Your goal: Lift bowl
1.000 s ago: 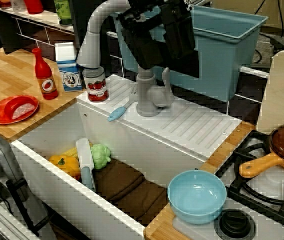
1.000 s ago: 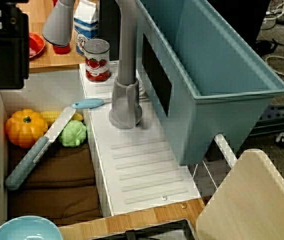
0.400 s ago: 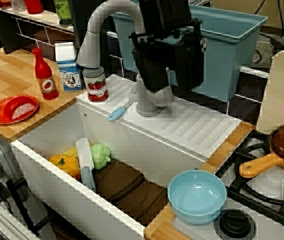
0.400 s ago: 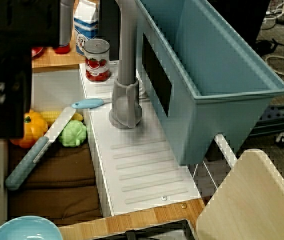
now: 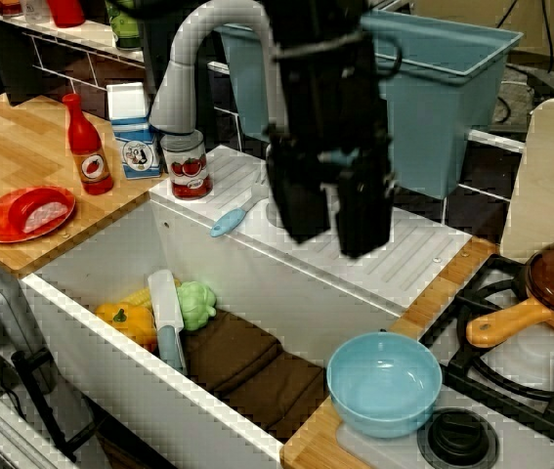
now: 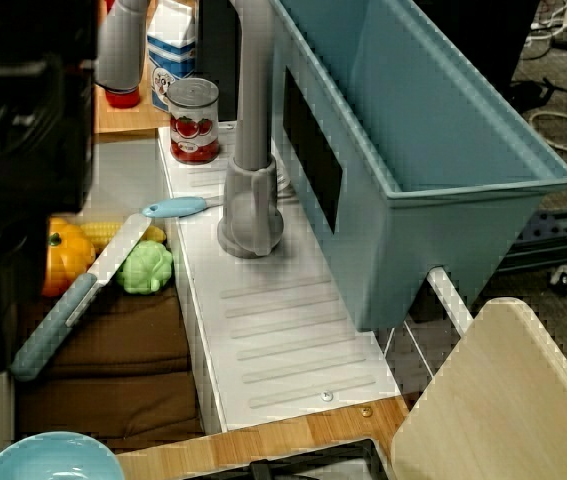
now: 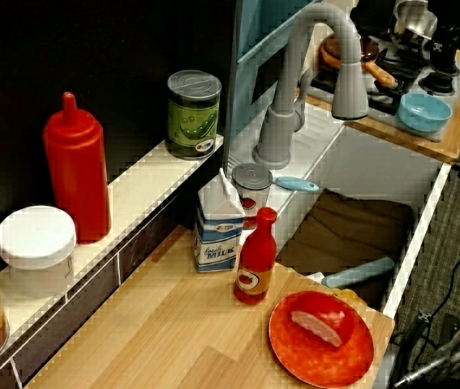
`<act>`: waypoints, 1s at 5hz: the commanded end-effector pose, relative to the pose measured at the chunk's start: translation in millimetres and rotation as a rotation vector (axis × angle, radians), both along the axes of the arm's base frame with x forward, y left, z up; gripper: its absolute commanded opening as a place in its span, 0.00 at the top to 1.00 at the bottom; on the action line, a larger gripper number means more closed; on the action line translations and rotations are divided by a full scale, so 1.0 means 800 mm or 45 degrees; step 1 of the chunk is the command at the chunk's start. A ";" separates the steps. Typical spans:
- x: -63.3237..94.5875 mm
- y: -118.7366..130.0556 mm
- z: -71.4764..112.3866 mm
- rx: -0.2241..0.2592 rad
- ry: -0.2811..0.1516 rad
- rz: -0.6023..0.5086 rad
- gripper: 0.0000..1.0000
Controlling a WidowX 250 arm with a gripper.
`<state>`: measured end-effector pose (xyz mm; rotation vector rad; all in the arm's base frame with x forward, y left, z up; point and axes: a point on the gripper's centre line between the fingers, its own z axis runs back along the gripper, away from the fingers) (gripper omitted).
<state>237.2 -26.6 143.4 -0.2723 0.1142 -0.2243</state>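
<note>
Gripper (image 5: pixel 333 217): black, two fingers hanging apart with nothing between them, raised, well short of the bowl. Bowl (image 5: pixel 384 382): light blue, upright, on the wooden counter strip at the sink's (image 5: pixel 101 322) right end, just beside the stove knob (image 5: pixel 457 438). Brown cloth (image 5: pixel 257 369): inside the sink. Knife (image 5: pixel 167 315), green vegetable (image 5: pixel 195 304): sink's left end. Blue tub (image 5: pixel 443 88): behind the sink.

The light-blue bowl (image 5: pixel 384 382) (image 6: pixel 48 457) (image 7: pixel 424 111) sat upright and empty on the wooden counter strip, between the sink and the stove, untouched.
</note>
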 end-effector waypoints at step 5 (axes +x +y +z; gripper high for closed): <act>-0.001 0.018 -0.051 -0.015 -0.180 0.274 0.00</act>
